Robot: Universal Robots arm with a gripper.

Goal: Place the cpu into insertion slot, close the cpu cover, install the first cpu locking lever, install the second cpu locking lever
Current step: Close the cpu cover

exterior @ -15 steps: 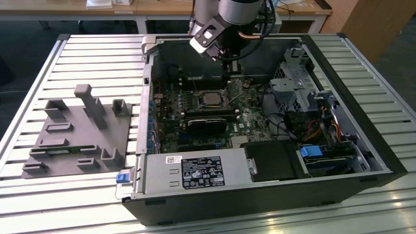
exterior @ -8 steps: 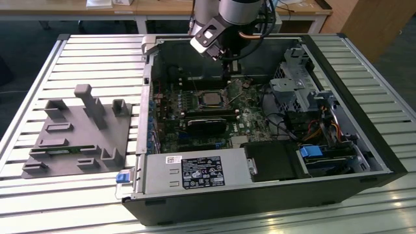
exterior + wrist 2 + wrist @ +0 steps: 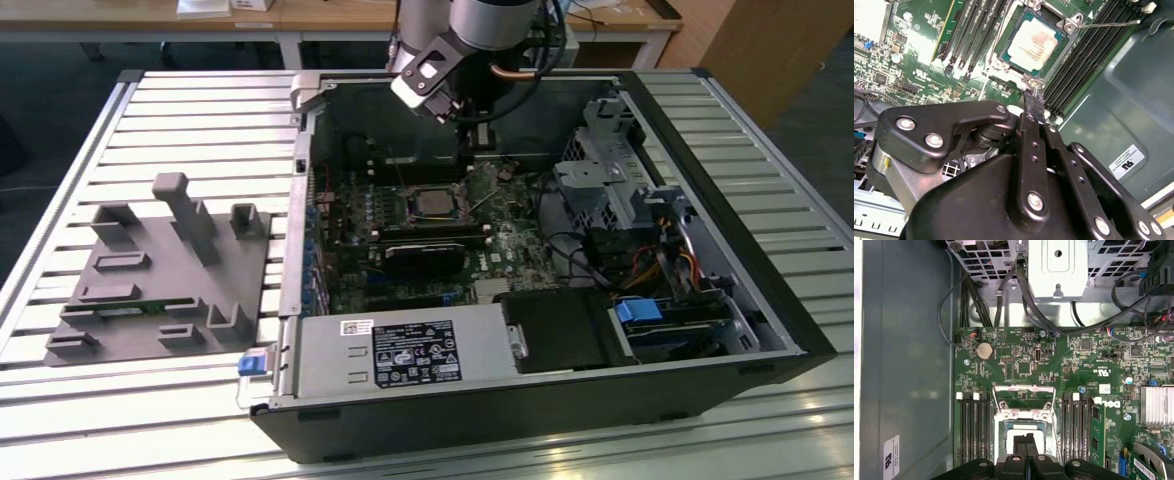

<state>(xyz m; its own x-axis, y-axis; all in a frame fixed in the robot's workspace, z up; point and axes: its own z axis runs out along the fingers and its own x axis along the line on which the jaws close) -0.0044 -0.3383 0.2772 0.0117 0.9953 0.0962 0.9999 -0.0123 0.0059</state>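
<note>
**While the cover stands raised, closing it is my step**

As I read the first wrist view, the cpu cover (image 3: 1024,388) is tipped up off the insertion slot (image 3: 1002,437), so I judge placing done and closing in hand. The cpu (image 3: 1031,42) lies flat in that slot. My gripper (image 3: 1034,102) hovers at the slot's far right corner, its fingers (image 3: 1029,135) pressed together, holding nothing. A locking lever (image 3: 1109,22) juts out unlatched. Closing calls for a gentle push on the frame, clear of the chip's face. The computer case (image 3: 534,415) holds the motherboard (image 3: 1024,365) and, along the wall nearest the exterior camera, the power supply (image 3: 400,355).
</note>
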